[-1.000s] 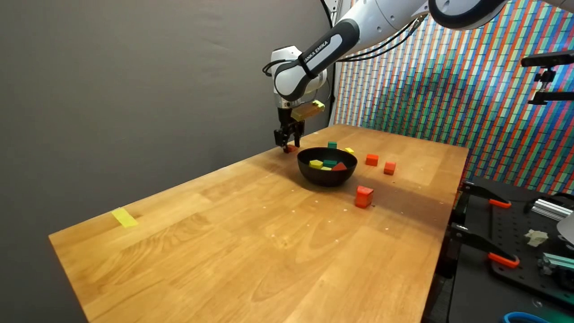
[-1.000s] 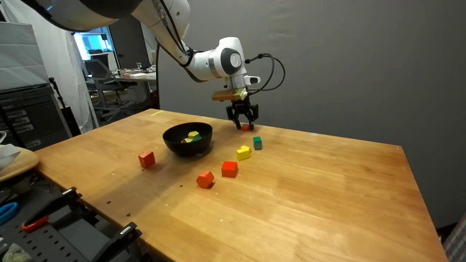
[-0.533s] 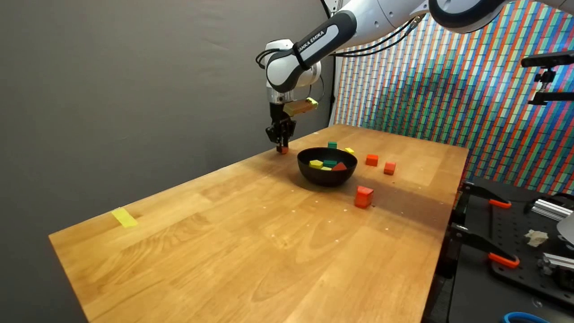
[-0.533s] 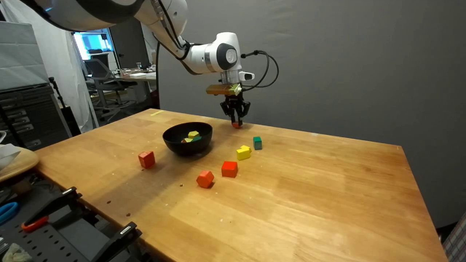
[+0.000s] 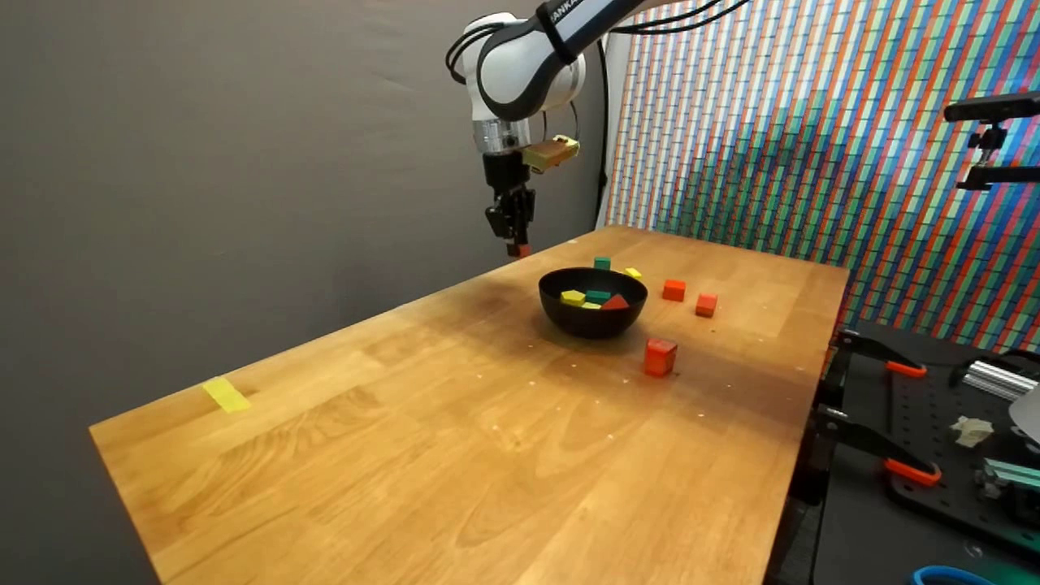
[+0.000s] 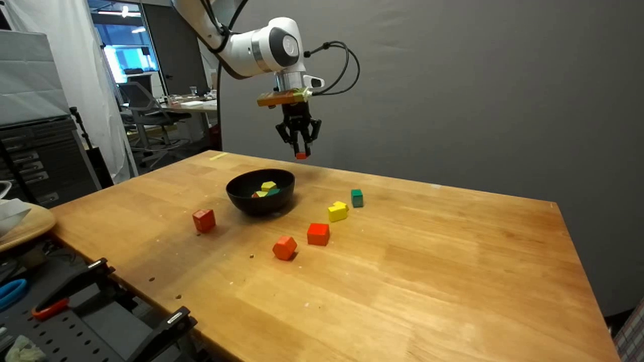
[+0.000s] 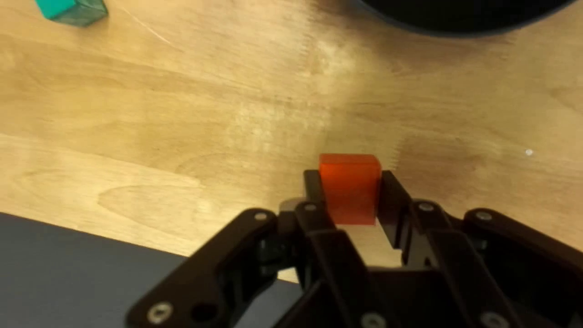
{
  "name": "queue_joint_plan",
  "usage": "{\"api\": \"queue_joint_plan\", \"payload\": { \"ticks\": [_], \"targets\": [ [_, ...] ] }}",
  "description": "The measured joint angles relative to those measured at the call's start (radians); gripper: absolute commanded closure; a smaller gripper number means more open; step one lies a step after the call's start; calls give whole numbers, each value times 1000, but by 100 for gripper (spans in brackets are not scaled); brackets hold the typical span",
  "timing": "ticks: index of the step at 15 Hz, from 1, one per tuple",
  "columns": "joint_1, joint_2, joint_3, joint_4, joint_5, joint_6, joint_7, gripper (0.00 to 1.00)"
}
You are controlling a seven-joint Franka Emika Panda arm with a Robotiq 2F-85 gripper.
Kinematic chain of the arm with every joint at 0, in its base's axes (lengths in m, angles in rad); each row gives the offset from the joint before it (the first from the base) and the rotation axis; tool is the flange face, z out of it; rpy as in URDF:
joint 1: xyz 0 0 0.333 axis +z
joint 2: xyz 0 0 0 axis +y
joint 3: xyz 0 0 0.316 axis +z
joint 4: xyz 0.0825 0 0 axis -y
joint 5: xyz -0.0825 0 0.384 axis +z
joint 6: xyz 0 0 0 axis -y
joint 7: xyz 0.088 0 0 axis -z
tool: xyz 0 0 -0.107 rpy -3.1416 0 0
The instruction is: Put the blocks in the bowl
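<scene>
My gripper (image 6: 302,149) is shut on an orange-red block (image 7: 350,196) and holds it above the table's far edge, beside the bowl. The black bowl (image 5: 593,323) stands upright with yellow (image 5: 573,298), green (image 5: 598,296) and red (image 5: 615,301) blocks inside. Its rim shows at the top of the wrist view (image 7: 455,33). On the table are a green block (image 6: 356,198), yellow blocks (image 6: 337,213) touching or overlapping, a red block (image 6: 318,234), an orange-red block (image 6: 285,248) and another red block (image 6: 204,220) on the bowl's opposite side.
A flat yellow tape strip (image 5: 226,394) is stuck near the wooden table's (image 5: 406,455) edge. A grey wall (image 5: 244,179) stands behind that edge. Black clamps with orange tips (image 5: 877,455) and a dark cart lie beside the table.
The gripper has closed on the orange-red block at the table's far edge and lifted it. The arm has risen and moved toward the bowl's side. The other blocks have stayed put.
</scene>
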Motion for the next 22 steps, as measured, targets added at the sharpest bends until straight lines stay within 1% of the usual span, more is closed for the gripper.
{"api": "queue_joint_plan", "payload": {
  "ticks": [2,6,8,9,10,12,13,15,17,18,20,22],
  "targets": [
    [17,-76,-12,-95,-15,-14,18,92],
    [20,-217,5,-301,0,-32,18,92],
    [20,-283,9,-405,9,-32,35,40],
    [20,-316,10,-457,10,-28,51,40],
    [20,-348,10,-510,10,-18,72,38],
    [20,-412,10,-617,19,23,110,23],
    [20,-445,10,-671,31,50,123,14],
    [17,-516,10,-780,63,109,134,1],
    [7,-595,10,-889,98,189,143,0],
    [0,-637,10,-944,109,246,141,2],
    [-14,-717,9,-1043,111,346,124,0],
    [-19,-767,9,-1096,111,371,117,0]
  ]
}}
